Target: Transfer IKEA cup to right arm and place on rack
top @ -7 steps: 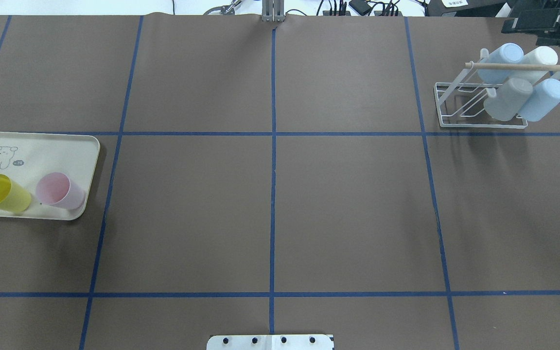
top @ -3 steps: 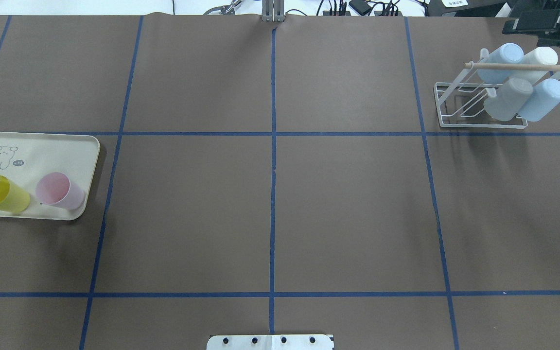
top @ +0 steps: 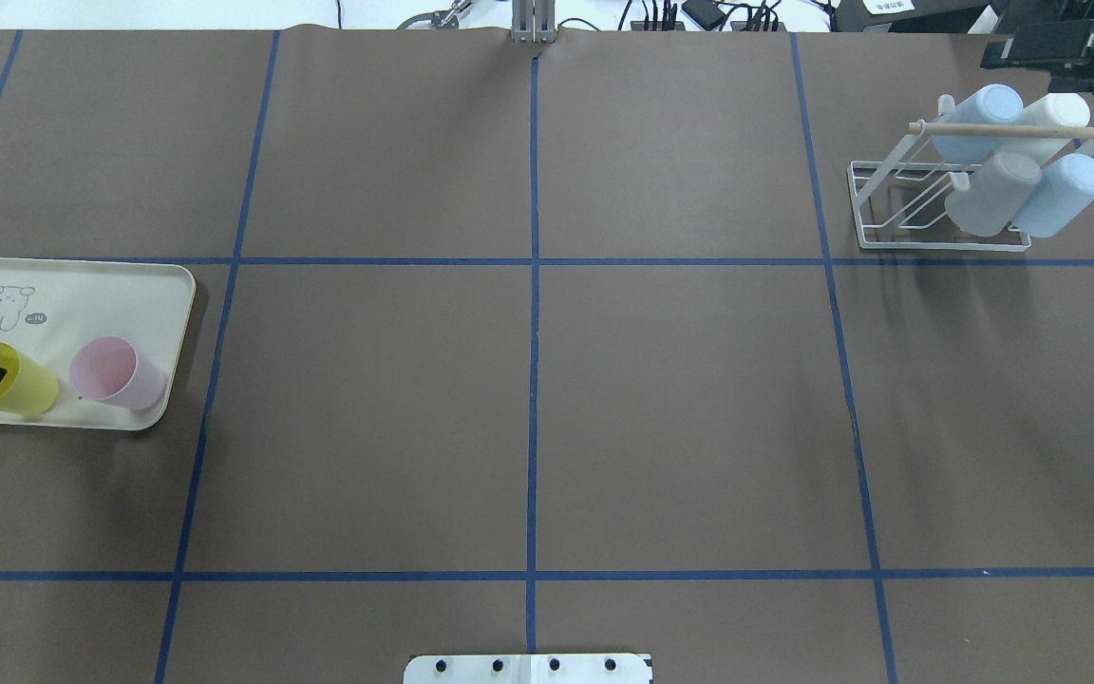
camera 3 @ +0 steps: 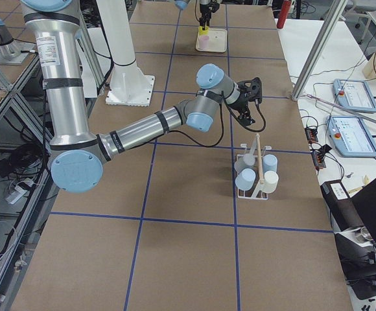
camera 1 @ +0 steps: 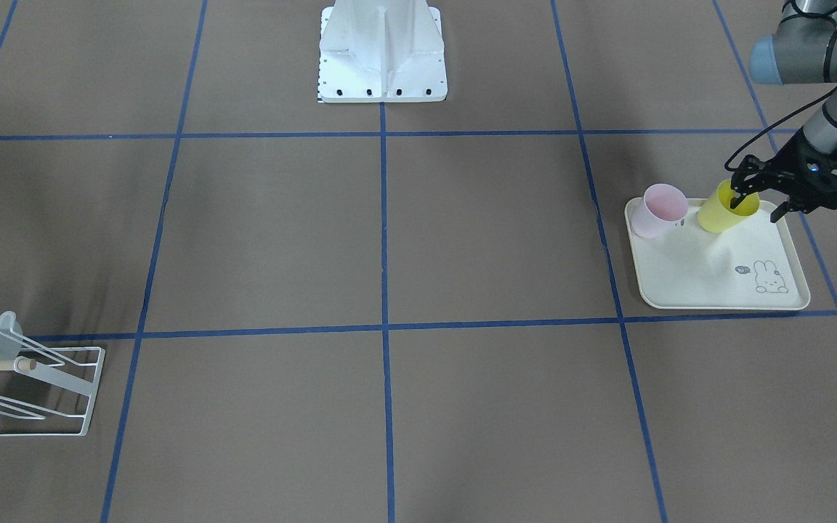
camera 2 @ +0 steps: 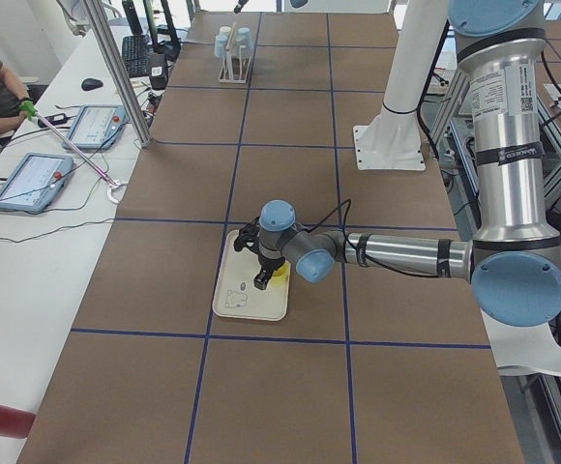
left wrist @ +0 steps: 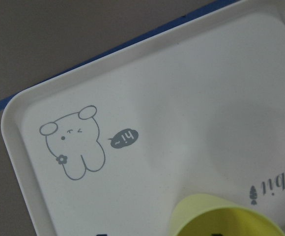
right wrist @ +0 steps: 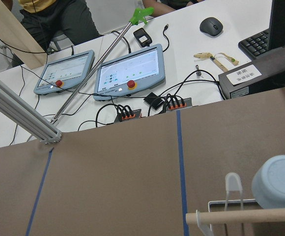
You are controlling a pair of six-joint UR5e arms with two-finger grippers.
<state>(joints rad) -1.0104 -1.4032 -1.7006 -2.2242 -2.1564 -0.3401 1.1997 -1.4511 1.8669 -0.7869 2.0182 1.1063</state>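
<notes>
Near the right edge of the front view, the left gripper (camera 1: 757,209) is over the yellow cup (camera 1: 718,216). It is spread wide: one finger reaches inside the cup's mouth, the other stays outside, beside the wall. It does not pinch the cup.

When I compare the overhead view with one second ago, the black finger has come lower in the frame. Before, it was at the upper rim of the cup, and now it lies across the mouth. The cup has hardly shifted. It stands on the cream tray (top: 129,285), at its lower left, beside the pink cup (top: 118,373).

At the upper right of the overhead view, the white rack (top: 922,204) and its four pale cups (top: 1060,195) are unchanged. The right gripper (camera 3: 253,107) hangs near the rack. It is spread wide.
</notes>
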